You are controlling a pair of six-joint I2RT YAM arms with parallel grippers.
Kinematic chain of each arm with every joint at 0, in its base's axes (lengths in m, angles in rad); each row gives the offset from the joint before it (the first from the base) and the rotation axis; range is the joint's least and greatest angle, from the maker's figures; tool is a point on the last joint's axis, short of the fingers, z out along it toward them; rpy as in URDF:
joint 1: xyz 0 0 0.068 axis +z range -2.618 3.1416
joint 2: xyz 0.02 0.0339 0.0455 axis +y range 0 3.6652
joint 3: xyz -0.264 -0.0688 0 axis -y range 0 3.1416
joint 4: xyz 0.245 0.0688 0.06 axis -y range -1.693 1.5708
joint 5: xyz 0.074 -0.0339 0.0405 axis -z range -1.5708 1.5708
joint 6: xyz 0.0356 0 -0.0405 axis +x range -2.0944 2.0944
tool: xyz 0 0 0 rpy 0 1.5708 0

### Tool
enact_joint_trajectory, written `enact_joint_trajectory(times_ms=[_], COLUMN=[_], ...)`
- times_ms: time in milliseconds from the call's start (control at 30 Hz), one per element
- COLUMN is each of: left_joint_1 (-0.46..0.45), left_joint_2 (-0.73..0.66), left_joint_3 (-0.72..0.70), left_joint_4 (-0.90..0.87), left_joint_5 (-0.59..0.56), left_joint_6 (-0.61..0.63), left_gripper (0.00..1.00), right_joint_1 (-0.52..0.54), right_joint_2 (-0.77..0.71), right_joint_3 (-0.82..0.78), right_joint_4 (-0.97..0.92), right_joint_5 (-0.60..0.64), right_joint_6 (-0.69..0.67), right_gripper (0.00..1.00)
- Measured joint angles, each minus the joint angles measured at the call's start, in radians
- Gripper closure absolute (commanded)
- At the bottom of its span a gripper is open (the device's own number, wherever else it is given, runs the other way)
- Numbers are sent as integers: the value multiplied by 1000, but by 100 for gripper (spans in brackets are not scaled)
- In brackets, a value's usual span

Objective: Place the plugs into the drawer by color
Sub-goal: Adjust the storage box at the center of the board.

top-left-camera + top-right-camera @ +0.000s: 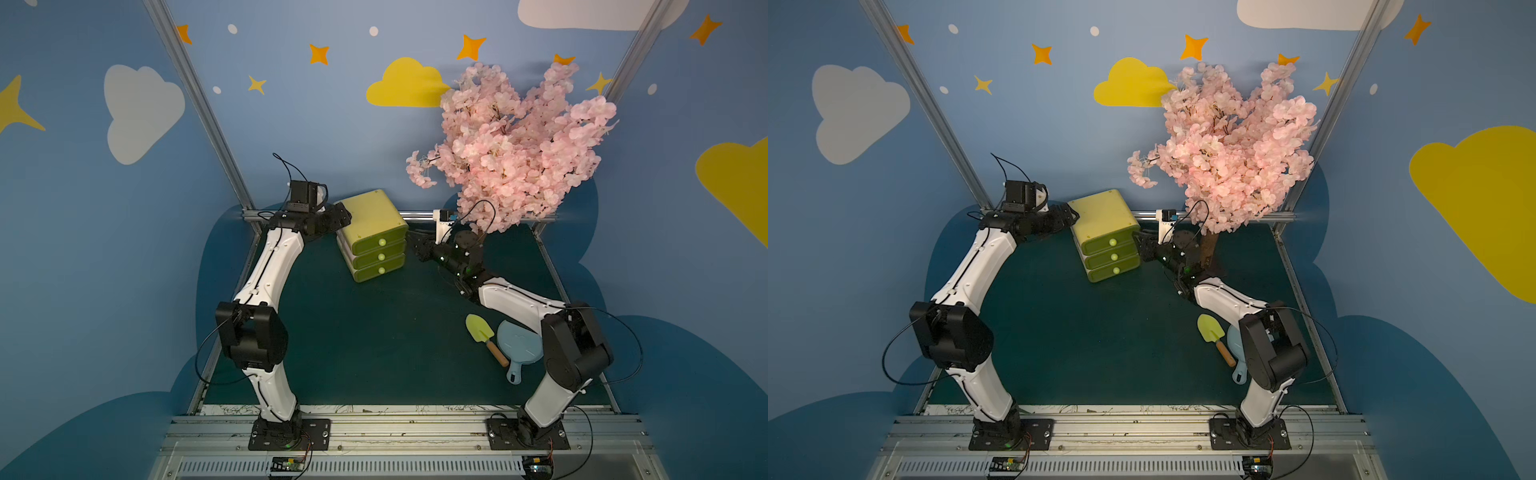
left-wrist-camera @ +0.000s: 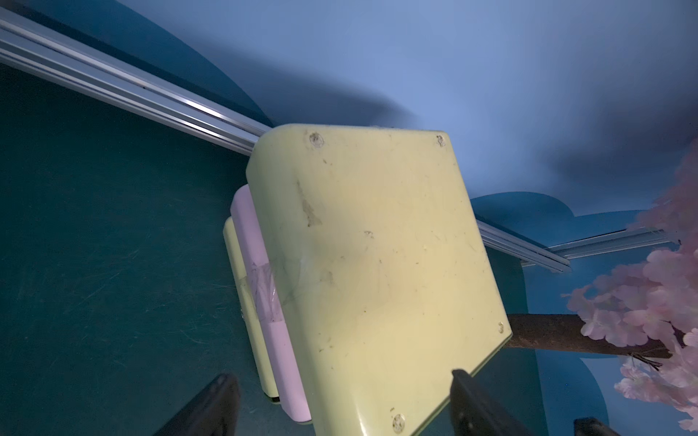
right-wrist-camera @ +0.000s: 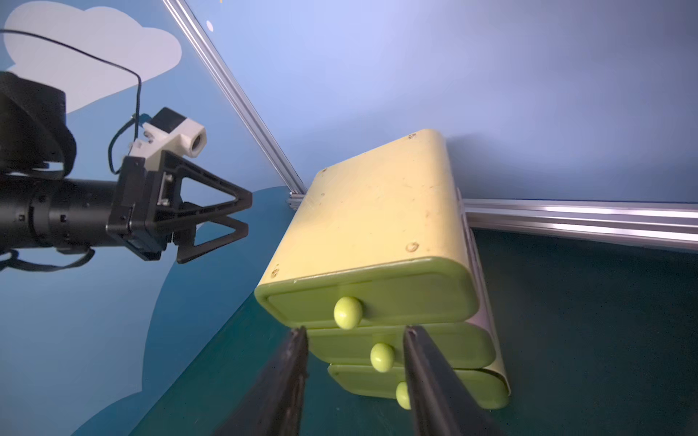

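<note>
The drawer [image 1: 372,230] [image 1: 1105,230] is a yellow-green chest standing at the back of the mat, its three drawers shut, each with a round pale knob. No plugs show in any view. My left gripper [image 1: 344,216] [image 2: 342,377] is open at the chest's rear left top corner, and the chest's front left part shows between its fingers [image 2: 215,404]. In the right wrist view it [image 3: 245,217] hangs just left of the chest, apart from it. My right gripper [image 1: 412,245] [image 3: 355,336] is open in front of the drawer fronts. The middle knob [image 3: 382,356] shows between its fingers.
A pink blossom tree [image 1: 513,145] stands at the back right, close behind my right arm. A yellow-green toy shovel [image 1: 480,330] and a pale blue paddle [image 1: 519,345] lie at the right front. An aluminium rail [image 1: 419,216] runs behind the chest.
</note>
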Motion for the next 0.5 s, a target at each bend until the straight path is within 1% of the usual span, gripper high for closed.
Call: enact_joint_trajectory(times_ms=[233, 500], left_joint_1=[8, 26], left_joint_2=[69, 172], left_joint_3=[78, 154], left_joint_4=[-20, -29], left_joint_5=[18, 121], left_joint_6=[-5, -27], left_gripper=[11, 12], right_joint_1=[-44, -55], right_joint_2=[122, 237], right_joint_3=[211, 338], right_joint_4=[-141, -245], right_joint_5=[-89, -143], right_joint_6=[-35, -50], right_gripper=[36, 29])
